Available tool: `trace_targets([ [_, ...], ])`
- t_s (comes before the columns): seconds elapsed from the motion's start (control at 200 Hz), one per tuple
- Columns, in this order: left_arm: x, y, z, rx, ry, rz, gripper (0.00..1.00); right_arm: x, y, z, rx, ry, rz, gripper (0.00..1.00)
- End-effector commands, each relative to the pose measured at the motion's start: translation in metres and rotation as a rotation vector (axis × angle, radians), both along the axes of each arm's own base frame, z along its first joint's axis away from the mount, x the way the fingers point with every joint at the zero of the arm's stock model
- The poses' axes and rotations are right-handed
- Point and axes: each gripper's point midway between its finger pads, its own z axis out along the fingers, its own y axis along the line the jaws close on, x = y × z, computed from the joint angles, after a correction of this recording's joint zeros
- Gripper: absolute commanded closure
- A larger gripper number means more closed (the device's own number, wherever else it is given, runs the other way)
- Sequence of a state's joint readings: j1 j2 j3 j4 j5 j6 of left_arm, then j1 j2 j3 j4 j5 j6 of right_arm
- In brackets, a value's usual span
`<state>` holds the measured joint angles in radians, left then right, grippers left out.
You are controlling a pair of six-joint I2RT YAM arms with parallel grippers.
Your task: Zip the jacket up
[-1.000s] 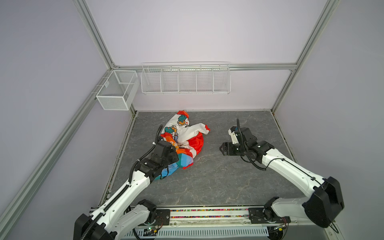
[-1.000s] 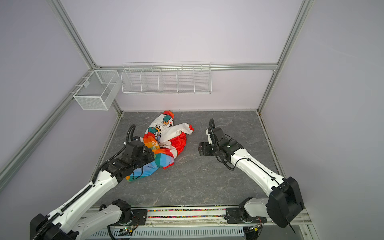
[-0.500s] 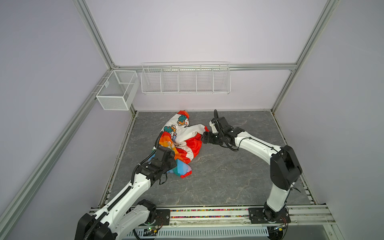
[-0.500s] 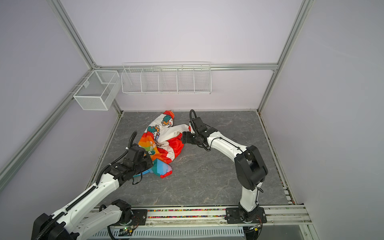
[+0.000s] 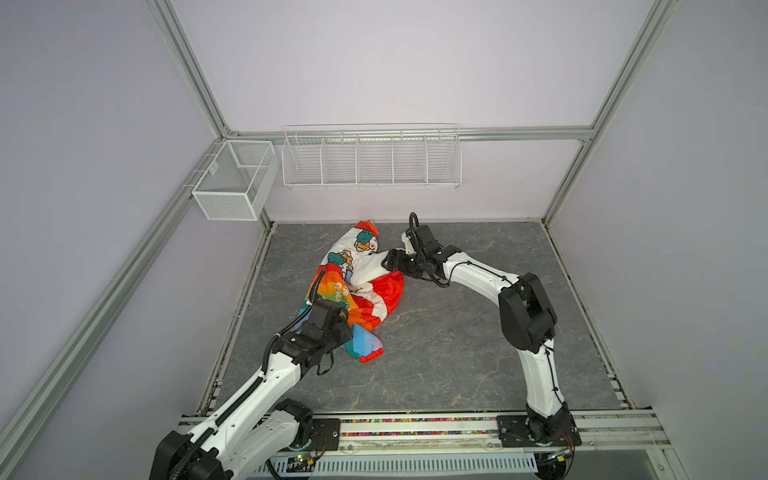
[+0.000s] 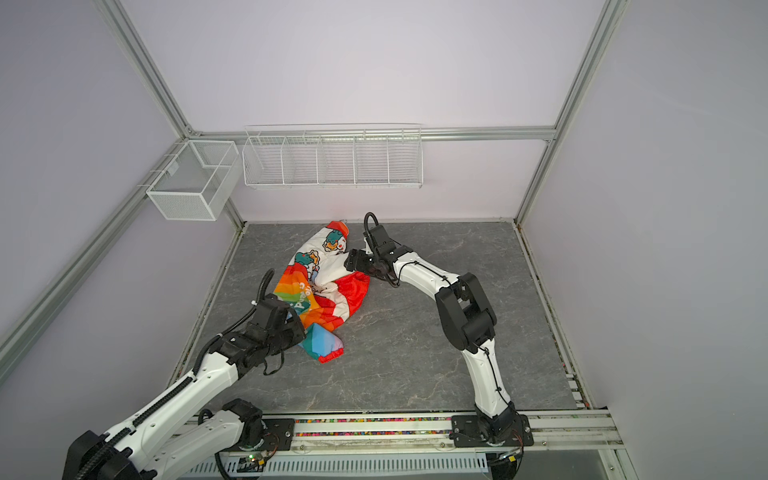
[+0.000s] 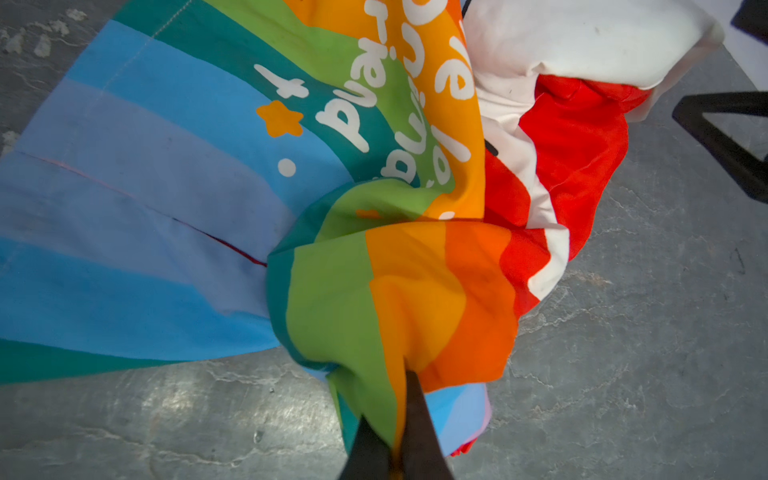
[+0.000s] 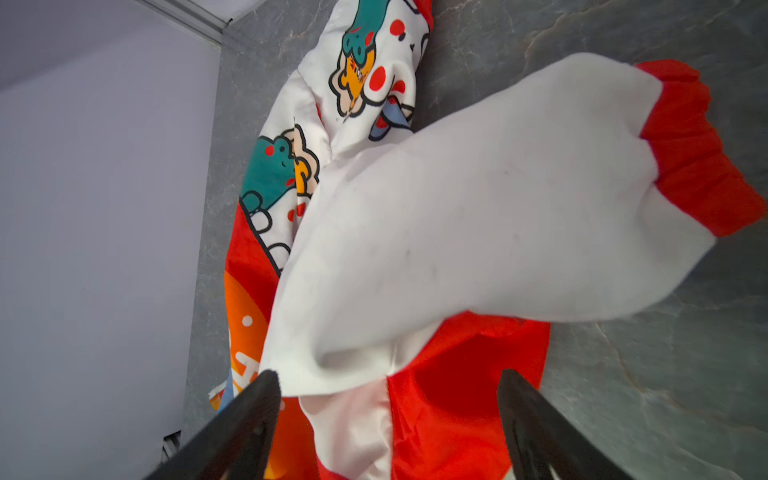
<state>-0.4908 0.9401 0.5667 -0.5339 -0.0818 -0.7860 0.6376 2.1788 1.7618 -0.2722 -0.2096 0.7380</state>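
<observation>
The thin, crumpled jacket (image 5: 358,291) lies bunched at the back left of the grey marbled tabletop (image 5: 457,340), rainbow folds pinched in the closed left gripper (image 7: 390,415), the right gripper (image 8: 388,376) spread wide at its white, red-cuffed sleeve (image 8: 498,187).

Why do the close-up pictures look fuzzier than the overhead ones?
In both top views the light is even and the jacket looks crisp, casting little shadow; in the left wrist view its lettering is sharp but the left fingers, close to the lens, blur, and the grey floor shows a dull sheen; in the right wrist view the right fingers are soft-edged too.
</observation>
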Motion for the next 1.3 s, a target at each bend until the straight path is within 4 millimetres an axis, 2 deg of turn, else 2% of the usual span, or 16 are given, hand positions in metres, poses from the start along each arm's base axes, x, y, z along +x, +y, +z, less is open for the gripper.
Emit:
trace_targets([
  [0.0,-0.001,0.000,-0.001,-0.022,0.001,0.010,0.96,0.012,0.019,0.005,0.073,0.009,0.000,0.27],
  [0.18,-0.003,-0.001,-0.001,-0.029,0.005,0.007,0.99,0.020,0.028,0.008,0.085,0.010,0.011,0.68],
  [0.285,-0.003,0.001,0.001,-0.024,-0.001,0.010,1.00,0.017,0.026,0.028,0.086,-0.032,0.029,0.93],
  [0.44,-0.002,0.003,0.008,-0.008,-0.019,0.012,1.00,0.008,0.009,0.073,0.069,-0.141,0.043,0.93],
  [0.705,0.008,0.003,0.023,0.023,-0.040,-0.002,1.00,-0.005,-0.039,0.152,0.019,-0.308,0.035,0.93],
  [0.885,0.017,-0.003,0.036,0.030,-0.063,-0.029,1.00,-0.009,-0.075,0.186,-0.021,-0.373,0.004,0.93],
  [1.115,0.028,-0.010,0.056,0.036,-0.099,-0.066,1.00,-0.014,-0.134,0.225,-0.044,-0.447,-0.083,0.93],
  [1.295,0.037,-0.014,0.078,0.050,-0.135,-0.095,1.00,-0.028,-0.175,0.253,-0.053,-0.500,-0.142,0.93],
])
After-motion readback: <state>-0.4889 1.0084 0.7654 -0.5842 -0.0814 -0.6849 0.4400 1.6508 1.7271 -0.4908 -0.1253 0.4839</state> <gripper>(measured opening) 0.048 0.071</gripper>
